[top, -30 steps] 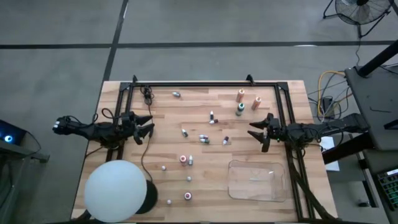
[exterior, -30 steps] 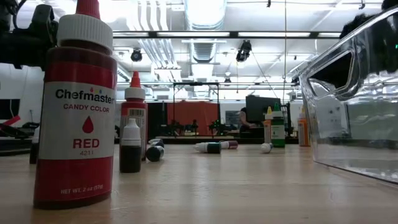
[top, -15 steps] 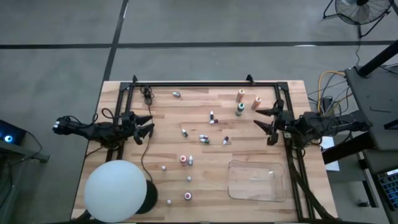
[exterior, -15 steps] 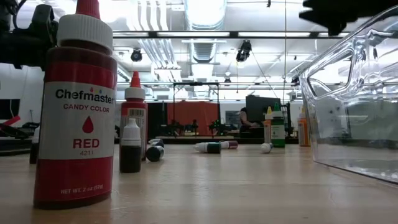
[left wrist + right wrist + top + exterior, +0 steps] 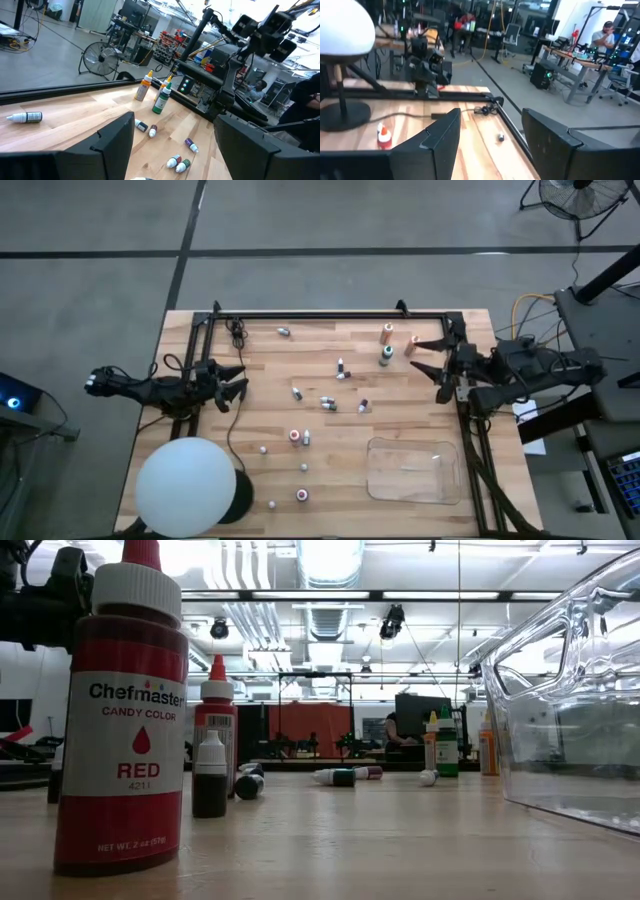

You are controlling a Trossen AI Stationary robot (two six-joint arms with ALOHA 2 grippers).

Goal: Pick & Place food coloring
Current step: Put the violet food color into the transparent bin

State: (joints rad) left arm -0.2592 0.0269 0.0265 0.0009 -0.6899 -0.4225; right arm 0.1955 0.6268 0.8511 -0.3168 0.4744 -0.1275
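Several small food coloring bottles are scattered over the wooden table (image 5: pixel 250 470). Three stand upright at the far right: two orange (image 5: pixel 386 332) (image 5: pixel 411 345) and one green (image 5: pixel 385 356). Others lie on their sides mid-table (image 5: pixel 326 402). A red bottle (image 5: pixel 122 720) stands close in the low view. My left gripper (image 5: pixel 240 383) (image 5: pixel 175 145) waits open at the left edge, pointing level across the table. My right gripper (image 5: pixel 420 356) (image 5: pixel 490 140) hangs open, high above the right edge beside the orange bottles, with nothing between its fingers.
A clear shallow plastic tray (image 5: pixel 410 470) (image 5: pixel 570 700) sits at the near right. A big white ball on a dark stand (image 5: pixel 187 487) (image 5: pixel 345 30) fills the near left corner. A black frame rail (image 5: pixel 330 315) runs along the far edge. A cable (image 5: pixel 232 430) lies at the left.
My right gripper has risen well above the table, leaving the low view at its top, shifted a little toward the far edge and rolled about its own axis. Its fingers keep the same gap. No bottle has moved.
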